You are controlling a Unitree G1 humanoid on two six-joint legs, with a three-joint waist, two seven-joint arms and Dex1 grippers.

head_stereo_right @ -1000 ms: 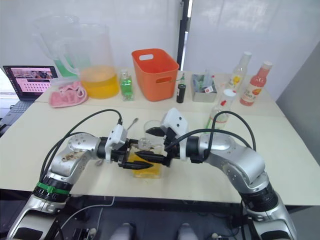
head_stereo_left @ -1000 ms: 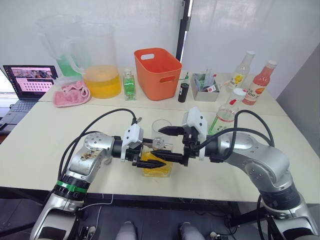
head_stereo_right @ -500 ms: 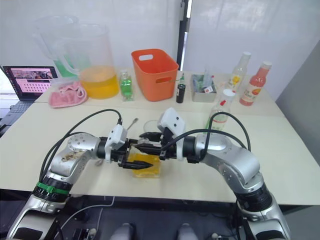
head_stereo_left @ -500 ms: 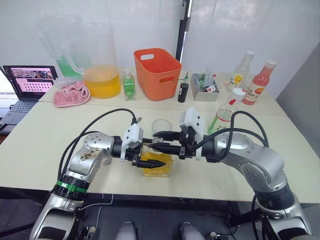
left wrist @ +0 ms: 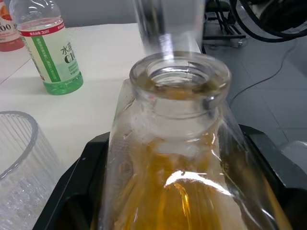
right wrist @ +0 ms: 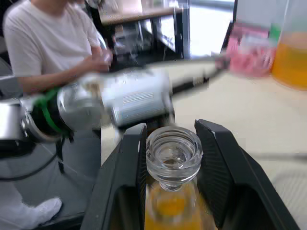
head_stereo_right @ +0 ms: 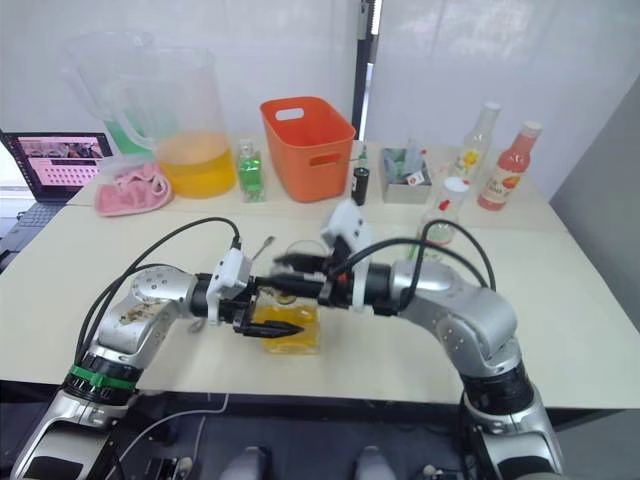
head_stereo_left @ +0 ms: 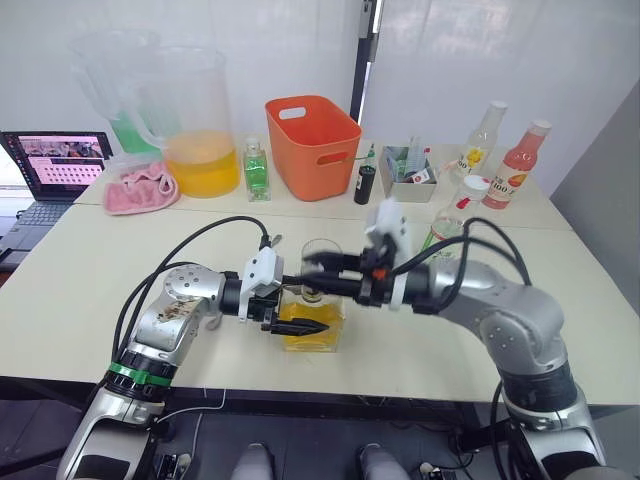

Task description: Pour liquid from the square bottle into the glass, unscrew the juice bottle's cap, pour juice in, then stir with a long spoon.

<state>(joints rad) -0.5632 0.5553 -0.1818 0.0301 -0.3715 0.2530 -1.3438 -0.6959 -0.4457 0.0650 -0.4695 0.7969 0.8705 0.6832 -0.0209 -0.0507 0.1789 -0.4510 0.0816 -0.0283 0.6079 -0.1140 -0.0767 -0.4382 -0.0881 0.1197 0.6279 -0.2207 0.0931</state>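
**Square bottle gripped at the bench's near edge, stopper off its mouth**

Readable writing first: on the juice bottle [left wrist: 48,48], a green label with a Chinese character for water and "C10" running round out of sight; on the pink bottle [head_stereo_left: 522,165], "100". "100" on the yellow-flower bottle [head_stereo_left: 482,140] too.

Square bottle [head_stereo_left: 312,325] upright on the bench [head_stereo_left: 90,270], roughly half full of amber liquid, mouth open. Left end effector [head_stereo_left: 305,308] held fairly wide on its body, one black finger on each side. Right end effector [head_stereo_left: 318,272] just above the square bottle's mouth, pinching what looks like a clear round glass stopper [right wrist: 172,153].

The glass [head_stereo_left: 322,255] just behind the square bottle, ribbed wall touching or nearly touching it; contents not clear. Bowl end of the long spoon [head_stereo_right: 266,244] lying behind and to the left of the square bottle. Juice bottle standing behind and to the right of it, white cap on, pale greenish liquid low inside.

Well behind the square bottle: an orange basket [head_stereo_left: 312,145], a big pitcher [head_stereo_left: 195,125] with orange-yellow liquid in its lower part, a second pitcher [head_stereo_left: 115,100] with green liquid, a small green bottle [head_stereo_left: 255,170], a small black bottle [head_stereo_left: 368,183], a grey box [head_stereo_left: 410,170] of packets. Far left of it, a pink cloth [head_stereo_left: 140,188] and a laptop [head_stereo_left: 55,165].

Beyond the bench in the right wrist view, a person [right wrist: 48,43] in a white T-shirt.
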